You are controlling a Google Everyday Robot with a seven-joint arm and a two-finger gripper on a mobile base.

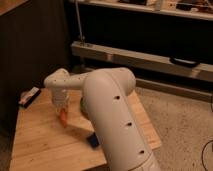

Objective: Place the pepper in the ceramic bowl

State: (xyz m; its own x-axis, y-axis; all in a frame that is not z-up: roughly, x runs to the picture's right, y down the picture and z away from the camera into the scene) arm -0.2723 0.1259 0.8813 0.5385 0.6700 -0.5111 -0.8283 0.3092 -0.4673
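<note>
One thick white arm (112,115) fills the foreground, rising from the lower right, bending above the ceramic bowl and reaching out to the left of it as the camera sees it, then turning down toward the table (45,145). That pale wooden table runs well past the bowl on the left and toward the camera, with bare planks in both directions. Its left edge and its right edge both show, and speckled floor lies beyond the right one. Only a sliver of the ceramic bowl (81,106) is visible, a dark green curve peeking out from behind the arm's big link. The gripper (61,107) hangs just left of the bowl and apart from it, pointing downward. The fingers look closed on the upper end of the pepper (63,118), which juts out below them as a short orange taper, nearly upright with a slight tilt; its top is hidden between the fingers. The pepper is therefore left of the bowl and outside it. Whether its tip touches the planks cannot be told. A blue sponge (93,141) lies nearer the camera than the bowl, partly covered by the arm. A small dark and white object (29,96) sits far left of the bowl, at the table's left edge.
</note>
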